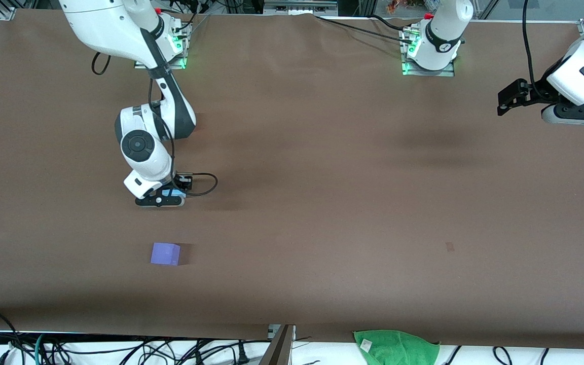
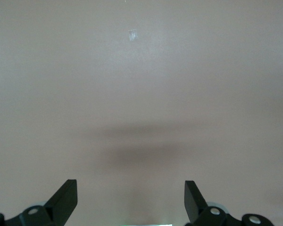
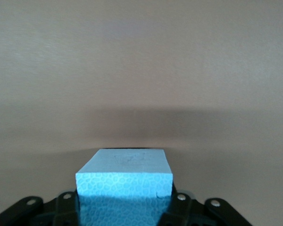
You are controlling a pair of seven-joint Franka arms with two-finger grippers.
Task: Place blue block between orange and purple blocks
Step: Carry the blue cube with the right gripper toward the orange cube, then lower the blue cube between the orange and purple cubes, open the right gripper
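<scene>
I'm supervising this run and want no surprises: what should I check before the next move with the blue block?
1. Blue block at the right gripper: ok.
2. Purple block in sight on the table: ok.
3. Orange block located: cannot tell, no view shows it.
4. Blue block lined up between the other two: cannot tell.
5. Left gripper open, waiting at its own end of the table: ok.

Purple block [image 1: 165, 254] on table [image 1: 322, 203], nearer camera than blue block [image 1: 173, 192].
</scene>
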